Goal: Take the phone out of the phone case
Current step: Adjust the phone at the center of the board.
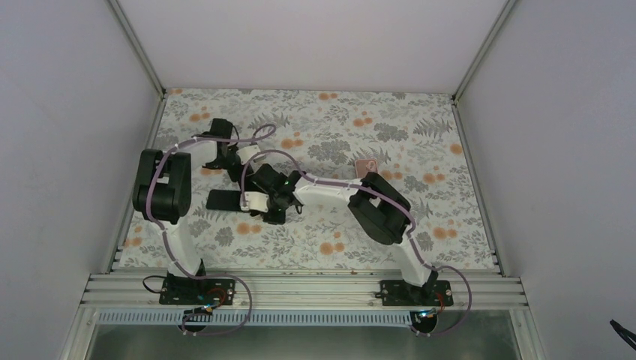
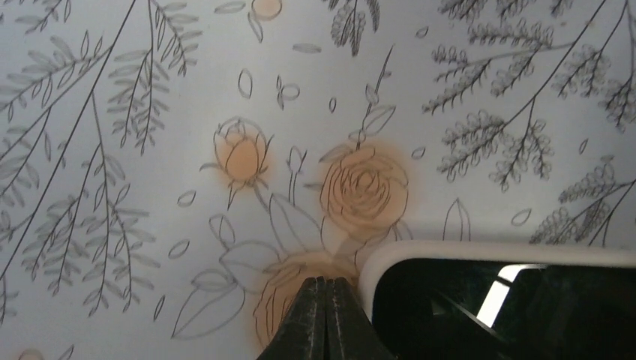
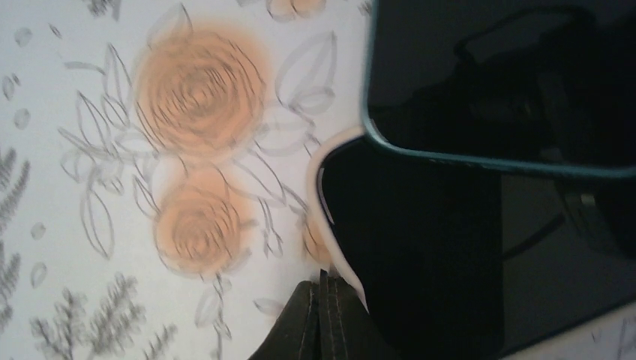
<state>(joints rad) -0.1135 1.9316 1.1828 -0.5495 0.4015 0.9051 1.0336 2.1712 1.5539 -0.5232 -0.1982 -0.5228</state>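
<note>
Near desk's left edge, phone case (image 3: pixel 420 247) lay just beside my right pincer (image 3: pixel 324 304), fingers together; left pincer (image 2: pixel 325 311), likewise together, equally close.

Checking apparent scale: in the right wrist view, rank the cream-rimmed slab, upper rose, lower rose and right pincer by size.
1. cream-rimmed slab
2. upper rose
3. lower rose and right pincer: alike; pincer nearer.

Closed jaws — beside pale-rimmed phone case (image 3: pixel 318 202)
</note>
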